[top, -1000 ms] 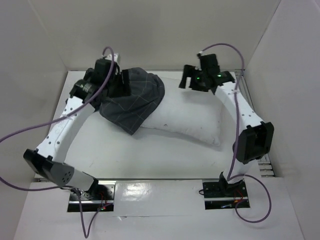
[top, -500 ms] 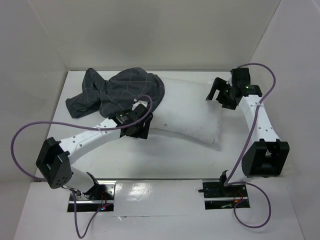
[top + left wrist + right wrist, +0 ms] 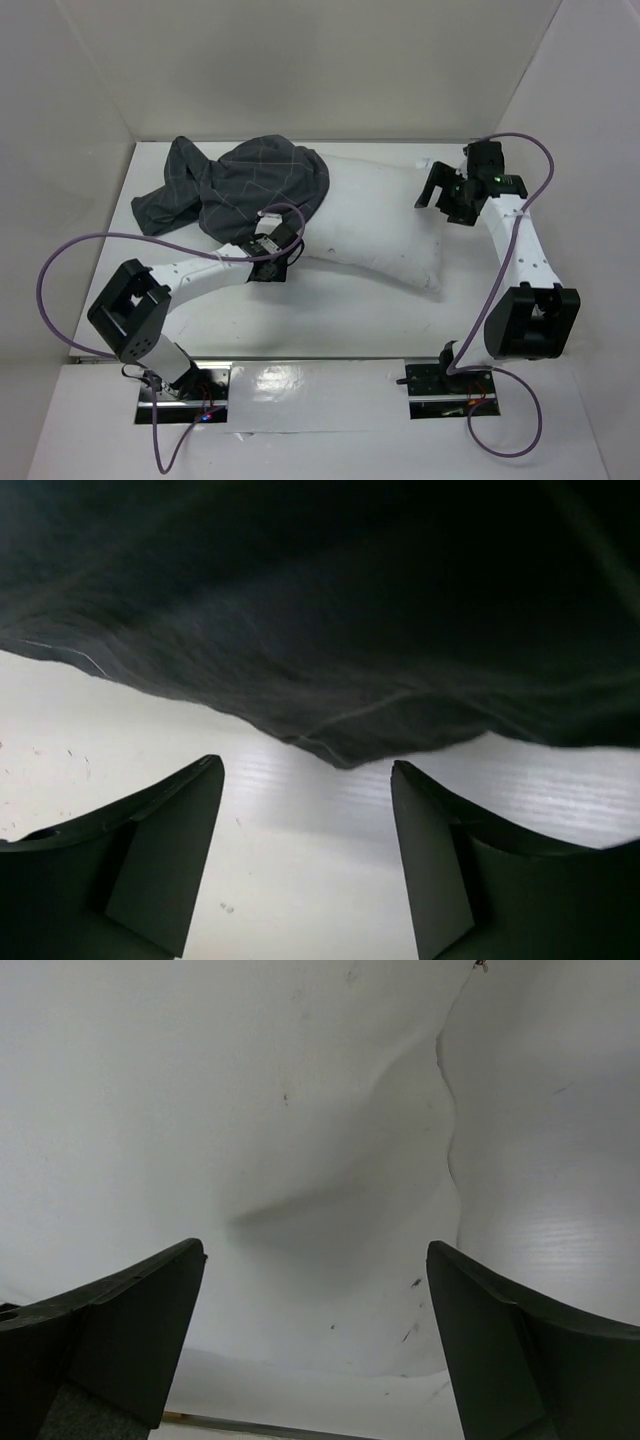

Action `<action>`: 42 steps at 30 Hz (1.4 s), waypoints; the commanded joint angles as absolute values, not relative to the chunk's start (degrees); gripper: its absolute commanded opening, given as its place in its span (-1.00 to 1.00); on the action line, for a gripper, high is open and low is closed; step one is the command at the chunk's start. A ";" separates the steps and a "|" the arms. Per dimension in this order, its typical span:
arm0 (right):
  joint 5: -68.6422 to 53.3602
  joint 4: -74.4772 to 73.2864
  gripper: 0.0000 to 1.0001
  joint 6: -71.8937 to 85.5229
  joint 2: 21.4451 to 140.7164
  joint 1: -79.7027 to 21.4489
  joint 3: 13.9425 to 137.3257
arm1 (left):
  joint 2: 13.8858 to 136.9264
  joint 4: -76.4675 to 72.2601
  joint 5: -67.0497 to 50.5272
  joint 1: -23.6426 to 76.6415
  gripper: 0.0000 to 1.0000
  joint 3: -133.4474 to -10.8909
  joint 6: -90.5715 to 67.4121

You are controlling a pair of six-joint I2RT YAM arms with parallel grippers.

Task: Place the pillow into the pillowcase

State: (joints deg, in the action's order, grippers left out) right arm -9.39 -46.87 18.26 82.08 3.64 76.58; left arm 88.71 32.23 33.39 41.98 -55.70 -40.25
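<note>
We judge the pillow (image 3: 385, 225) to be light and very yielding. It is a plain white, puffy rectangle, and it will squash under a pinch and sag if lifted by one corner. It lies across the middle of the worktop (image 3: 300, 310), and its left end is hidden under the pillowcase (image 3: 245, 185). The pillowcase is limp charcoal cloth with a thin pale check and a matte weave. It is bunched in folds over that end of the pillow, and a loose part spills onto the worktop further left.

The left tool (image 3: 285, 255) sits low over the worktop with its jaws spread wide and nothing between them. Its own camera shows the dark hem hanging in a shallow curve just ahead of the fingers. The right tool (image 3: 430, 185) is also wide and empty, and it hovers over the pillow's right end. There its camera shows smooth white fabric with a soft dent and the pillow's edge against the worktop.

We reckon the cloth will slide and collapse when pulled, so the hem is the place to take it, one layer only, to keep the mouth open. We cannot tell from the folds where that mouth lies. The pillow wants a deep bite at a corner or edge.
</note>
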 commanded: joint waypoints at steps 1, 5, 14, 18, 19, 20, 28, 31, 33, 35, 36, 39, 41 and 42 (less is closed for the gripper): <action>-10.02 -47.81 0.98 17.40 80.07 3.87 76.29 | 89.38 25.94 38.58 41.84 0.60 -54.32 -41.92; -10.54 -47.81 1.00 16.87 80.60 3.87 75.76 | 89.38 23.91 40.43 40.35 0.52 -53.61 -42.45; -13.54 -50.54 1.00 15.82 76.91 3.87 69.27 | 90.52 23.20 38.24 37.62 -1.00 -58.62 -39.12; -17.21 -48.52 1.00 15.82 76.90 3.87 65.57 | 91.23 24.43 34.99 38.14 -1.00 -61.52 -38.58; -19.23 -47.99 1.00 15.82 76.90 3.87 64.96 | 91.23 24.43 34.20 38.14 -1.00 -62.83 -38.06; -22.99 -47.47 0.98 15.82 77.51 3.87 63.56 | 91.23 24.43 33.41 38.93 -1.00 -63.36 -38.06; -35.94 -21.91 -1.00 31.62 80.94 -8.34 63.44 | 100.53 23.20 8.93 49.28 -1.00 -84.86 -37.18; -36.56 -20.03 -1.00 34.10 82.44 -9.49 70.21 | 107.02 28.62 4.93 52.81 -1.00 -105.42 -32.79; -34.73 -21.79 -1.00 33.58 82.44 -9.49 71.89 | 107.75 30.40 3.17 52.30 -1.00 -114.85 -32.26; -34.10 -21.80 -1.00 33.57 80.52 -9.49 69.36 | 107.75 30.41 -2.27 48.18 -1.00 -117.50 -32.26; -33.49 -20.75 -1.00 34.10 79.90 -8.97 66.21 | 107.75 30.41 -3.50 46.77 -1.00 -117.51 -32.95; -32.79 -19.86 -1.00 34.63 78.84 -8.96 63.20 | 108.28 30.41 -5.54 42.11 -1.00 -119.53 -32.26; -32.78 -19.86 -1.00 34.02 78.32 -8.96 64.76 | 108.28 32.42 -7.55 39.13 -1.00 -121.80 -31.73; -32.78 -20.56 -1.00 33.32 78.31 -8.36 65.99 | 108.28 33.21 -8.25 38.24 -1.00 -122.95 -31.73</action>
